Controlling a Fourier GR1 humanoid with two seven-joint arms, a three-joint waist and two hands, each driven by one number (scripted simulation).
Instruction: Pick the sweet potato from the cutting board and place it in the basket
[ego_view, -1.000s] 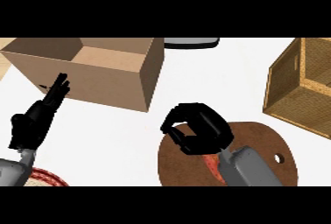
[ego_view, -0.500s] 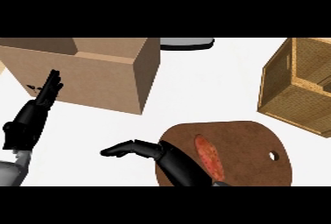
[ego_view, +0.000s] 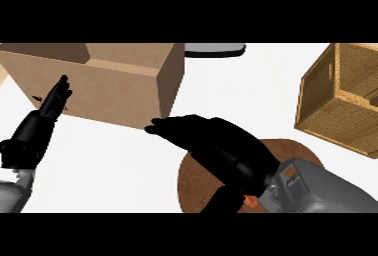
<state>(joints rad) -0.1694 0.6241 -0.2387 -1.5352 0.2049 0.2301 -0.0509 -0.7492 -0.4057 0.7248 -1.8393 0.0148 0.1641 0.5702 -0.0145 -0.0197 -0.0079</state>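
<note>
The right hand (ego_view: 221, 150) lies over the round brown wooden cutting board (ego_view: 299, 150), hiding most of the orange sweet potato (ego_view: 252, 201); a sliver shows beneath, but I cannot tell whether the fingers enclose it. Best confirm the hold before lifting towards the woven tan basket (ego_view: 332, 105). The left hand (ego_view: 40, 125) rests open at left.

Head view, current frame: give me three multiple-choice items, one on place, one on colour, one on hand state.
1. Where does the basket show?
A. right edge
B. lower left
C. centre

2. What colour is the sliver of sweet potato that shows below the right hand?
A. green
B. orange-red
C. blue

3. How is the left hand at the view's left?
A. curled round the box
C. pinching the board
B. open, fingers straight up

Key: 1 A, its woven walls fill the right edge. 2 B, an orange-red patch peeks out over the cutting board. 3 B, straight fingers rest before the cardboard box.
</note>
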